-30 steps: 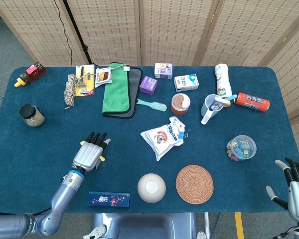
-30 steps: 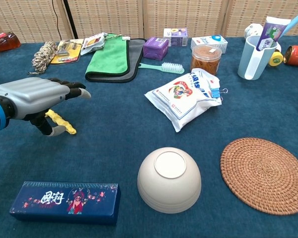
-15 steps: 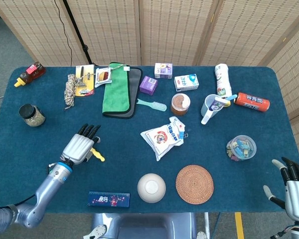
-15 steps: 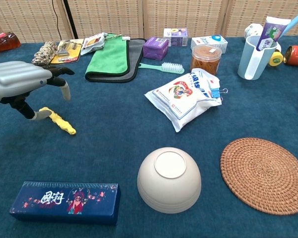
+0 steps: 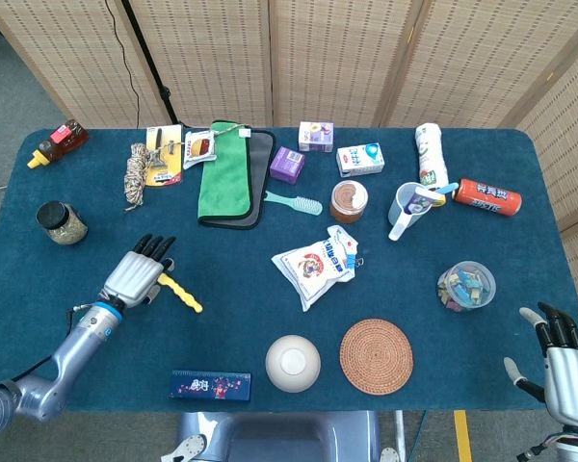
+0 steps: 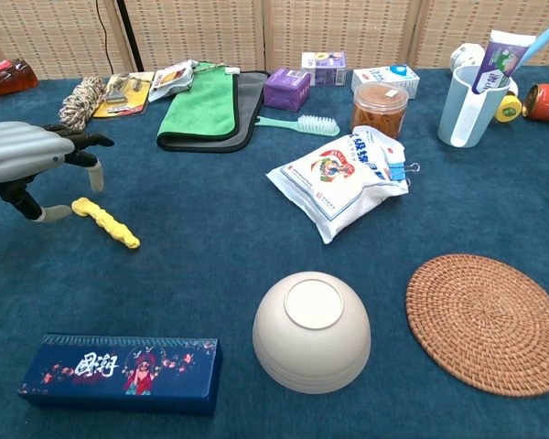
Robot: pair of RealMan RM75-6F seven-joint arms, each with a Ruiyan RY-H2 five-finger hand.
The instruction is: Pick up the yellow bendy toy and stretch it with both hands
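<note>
The yellow bendy toy (image 5: 180,292) lies flat on the blue tablecloth at the front left, a short knobbly stick pointing diagonally; the chest view shows the toy (image 6: 105,222) fully uncovered. My left hand (image 5: 135,277) hovers just left of the toy's left end, holding nothing. In the chest view the left hand (image 6: 27,160) has its fingers curved downward and apart, and its thumb tip is next to the toy's end. My right hand (image 5: 564,361) is at the front right, over the table's corner, fingers spread and empty; the chest view does not show it.
A dark blue patterned box (image 6: 119,372) lies in front of the toy. An upturned white bowl (image 6: 311,329), a woven coaster (image 6: 488,322) and a snack bag (image 6: 339,178) fill the middle. A green towel (image 5: 226,173), rope coil (image 5: 135,173) and spice jar (image 5: 61,222) lie further back.
My left hand has drawn back to the left, away from over the toy, which now lies fully uncovered on the cloth. My right hand has sunk slightly lower.
</note>
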